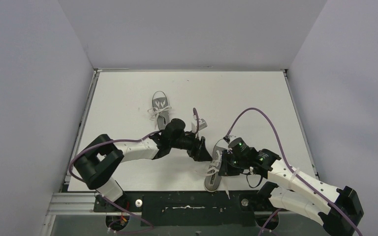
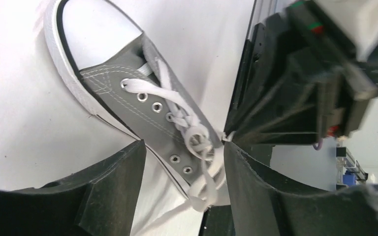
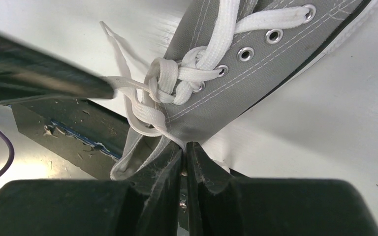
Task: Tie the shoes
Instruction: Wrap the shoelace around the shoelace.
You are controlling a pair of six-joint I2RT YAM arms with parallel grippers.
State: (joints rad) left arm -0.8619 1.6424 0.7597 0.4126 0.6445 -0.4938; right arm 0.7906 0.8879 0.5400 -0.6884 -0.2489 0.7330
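You have on worktop (image 1: 128, 98): left arm (image 1: 138, 147) stretched rightward, right arm (image 1: 295, 179) folded leftward, both meeting at near shoe (image 1: 214, 172) by front edge | far shoe (image 1: 160, 105) mid-worktop, well apart | left tool (image 2: 182, 152) released, straddling knot (image 3: 167, 81) | right tool (image 3: 184, 147) clenched on lace (image 3: 142, 115).

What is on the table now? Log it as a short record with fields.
near shoe: grey sneaker at the near table edge, between both grippers, laces loosely knotted
far shoe: lies apart, further back
left gripper: open, fingers either side above the near shoe
right gripper: shut on a white lace of the near shoe
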